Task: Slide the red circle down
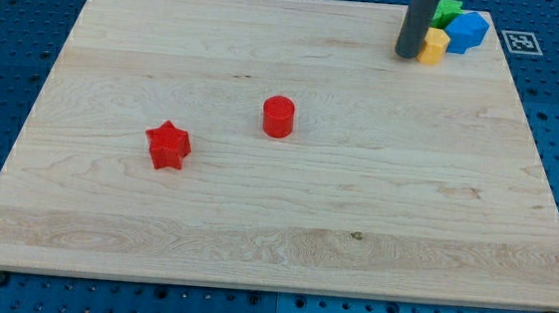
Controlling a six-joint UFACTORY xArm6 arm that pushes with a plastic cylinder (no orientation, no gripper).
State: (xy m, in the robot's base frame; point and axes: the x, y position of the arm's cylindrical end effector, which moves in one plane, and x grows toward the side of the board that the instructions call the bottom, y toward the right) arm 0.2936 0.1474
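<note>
Red circle (279, 116) sits near the surface's (282, 247) middle, a short upright cylinder, with the red star (167, 145) to its left. My tip (406, 53) is well apart at the view's top right, touching the yellow block (434, 45) beside blue (466, 31) and green (449, 9) ones. No claw here, so no state to tell. I judge the approach not yet made: next I'd bring the tip above the circle, then push down.

The board (284, 227) was seen to be pale, smooth wood (grain visible). The red circle (279, 116) and red star (167, 146) appeared matt plastic.
</note>
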